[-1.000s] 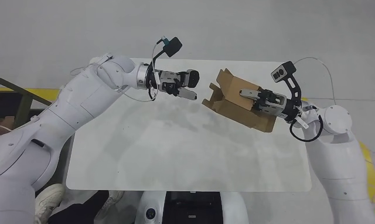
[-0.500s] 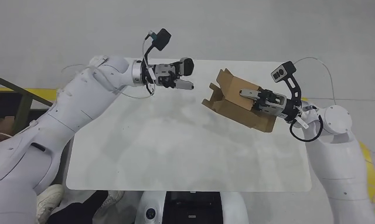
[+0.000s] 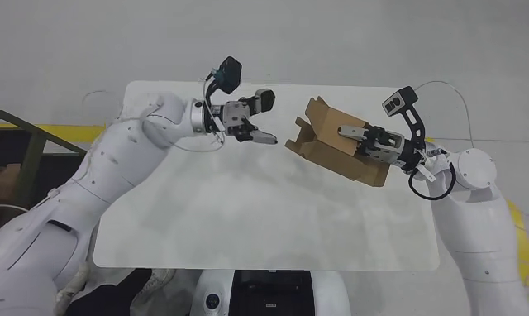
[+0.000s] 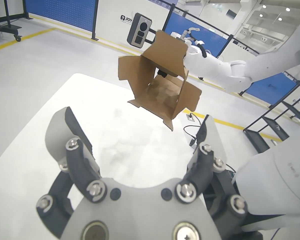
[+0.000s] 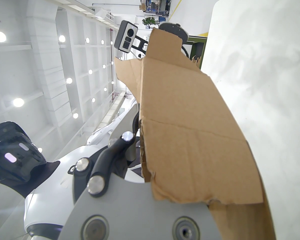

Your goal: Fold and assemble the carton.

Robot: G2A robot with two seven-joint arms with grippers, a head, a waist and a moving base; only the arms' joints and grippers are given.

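Top view shows my right gripper (image 3: 359,139) clamped on the carton (image 3: 331,130) at centre right, flaps unfolded, while my left gripper (image 3: 266,117) hovers near, fingers apart.

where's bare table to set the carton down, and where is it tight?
Bare: the near half of the table, between the carton and the near edge; also under the raised carton. Tight: the far side, where the open left gripper faces the flaps of the carton, which the right gripper holds.
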